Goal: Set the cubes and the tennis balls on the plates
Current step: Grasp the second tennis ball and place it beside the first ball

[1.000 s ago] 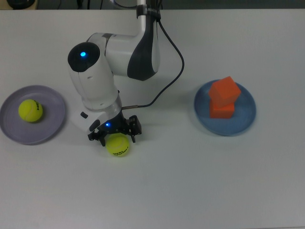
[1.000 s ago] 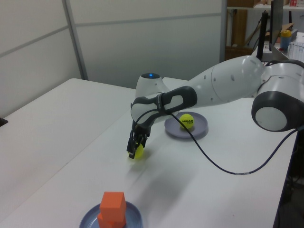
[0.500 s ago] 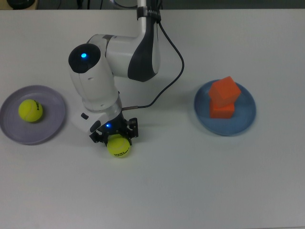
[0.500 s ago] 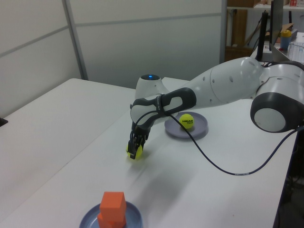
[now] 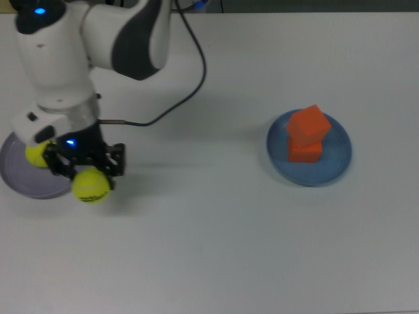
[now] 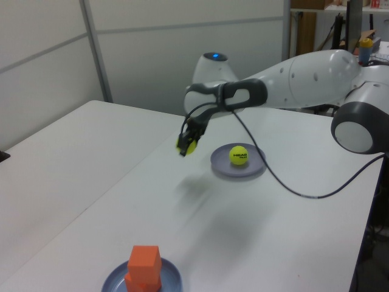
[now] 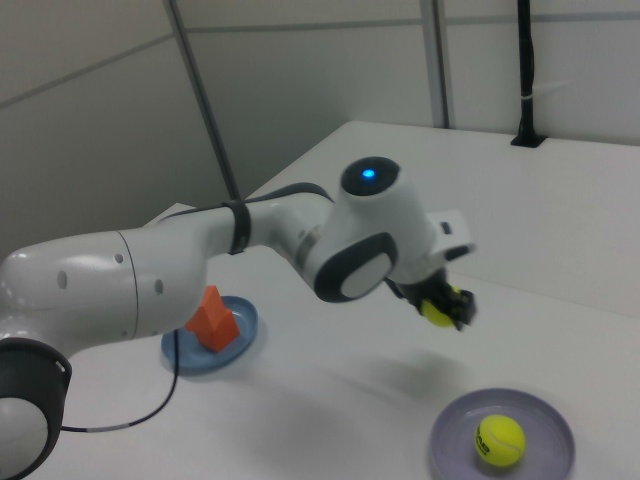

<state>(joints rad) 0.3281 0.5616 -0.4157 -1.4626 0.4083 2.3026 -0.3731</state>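
White tabletop stretches under everything, with pale partition walls behind it in the side views. Above it the black two-finger gripper [image 5: 90, 171] is closed on a fuzzy yellow-green tennis ball [image 5: 90, 186], carried clear of the surface; its shadow falls on the table below in the left view. Just beside the gripper, toward the top view's left, lies the round pale lavender plastic plate [image 6: 238, 165], with the second yellow-green tennis ball [image 6: 238, 156] resting in it. Well apart from the gripper, toward the top view's right, sits the round blue plastic plate [image 5: 338, 163] bearing two matte orange foam-like cubes [image 5: 307, 134], one stacked on the other. By my reading, the cubes are done and this is the final carry. The next move calls for shifting the held ball over a bare part of the lavender plate, lowering, and parting the fingers without knocking the resting ball.
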